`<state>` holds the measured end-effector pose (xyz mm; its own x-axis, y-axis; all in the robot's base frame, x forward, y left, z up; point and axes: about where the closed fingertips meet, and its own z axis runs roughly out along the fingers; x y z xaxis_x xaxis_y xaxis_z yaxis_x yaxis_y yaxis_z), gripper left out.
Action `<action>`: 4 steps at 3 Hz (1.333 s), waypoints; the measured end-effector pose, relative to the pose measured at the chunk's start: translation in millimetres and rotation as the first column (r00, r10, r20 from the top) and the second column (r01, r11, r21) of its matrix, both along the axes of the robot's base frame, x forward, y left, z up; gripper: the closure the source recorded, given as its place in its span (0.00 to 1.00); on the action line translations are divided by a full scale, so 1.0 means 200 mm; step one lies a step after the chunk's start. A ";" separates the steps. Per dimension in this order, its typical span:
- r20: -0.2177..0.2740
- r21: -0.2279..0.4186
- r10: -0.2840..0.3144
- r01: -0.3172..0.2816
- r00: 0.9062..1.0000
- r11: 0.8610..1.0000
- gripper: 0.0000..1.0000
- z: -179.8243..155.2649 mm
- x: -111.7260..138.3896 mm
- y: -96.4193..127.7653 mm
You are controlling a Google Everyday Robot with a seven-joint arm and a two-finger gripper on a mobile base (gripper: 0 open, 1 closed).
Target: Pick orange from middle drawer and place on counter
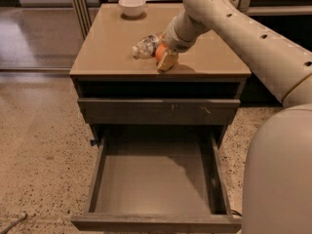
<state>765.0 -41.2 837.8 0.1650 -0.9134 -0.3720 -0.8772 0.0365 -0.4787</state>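
The orange is on the tan counter, near its front edge, by the fingers of my gripper. The gripper reaches down from the upper right and its tips rest at the counter surface. Only part of the orange shows behind the pale finger. The middle drawer is pulled fully out below, and its grey floor is bare.
A crumpled clear plastic bottle lies just left of the orange. A white bowl stands at the counter's back. A closed drawer front with pale scratches sits above the open drawer. My pale base fills the lower right. Speckled floor lies to the left.
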 end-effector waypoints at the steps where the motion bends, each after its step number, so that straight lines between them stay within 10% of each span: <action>1: 0.000 0.000 0.000 0.000 1.000 1.000 0.35 0.00 0.00 0.00; 2: 0.000 0.000 0.000 0.000 1.000 1.000 0.11 0.00 0.00 0.00; 4: 0.000 0.000 0.000 0.000 1.000 1.000 0.00 0.00 0.00 0.00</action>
